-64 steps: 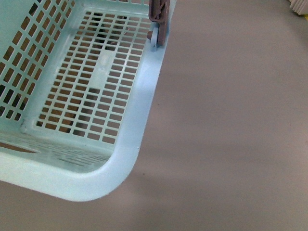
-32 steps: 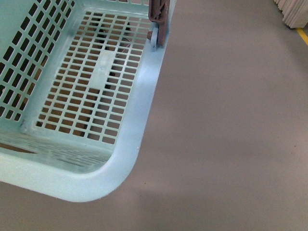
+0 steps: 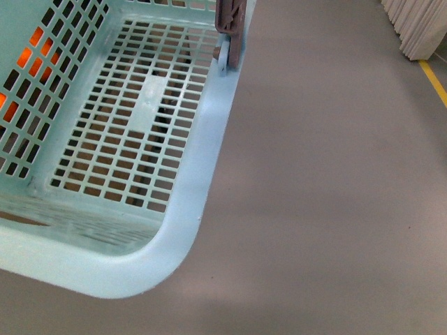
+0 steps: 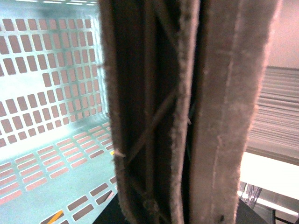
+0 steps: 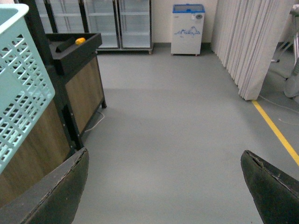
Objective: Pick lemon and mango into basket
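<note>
Right gripper (image 5: 164,156) gapes empty beside the light aqua slotted plastic basket (image 3: 206,160); left gripper's state unclear; an orange-yellow fruit (image 5: 80,41), perhaps the mango, sits on a black counter (image 5: 77,52) beyond it; reaching risks clipping the basket.

The basket (image 3: 199,181) is light aqua, its walls and floor patterned with a regular grid of rectangular slots. An orange patch (image 3: 40,47) shows through a few wall slots. Its handle (image 3: 229,24) is grey-brown. The floor (image 3: 335,195) is plain grey, crossed by a yellow stripe (image 3: 434,82). The curtain (image 5: 243,42) is off-white with vertical pleats. The cabinet (image 5: 84,93) has brown wood-grain panels in a black frame. The freezer (image 5: 188,23) is white with a blue lid. The right gripper (image 5: 163,158) has black fingers (image 5: 51,196).
</note>
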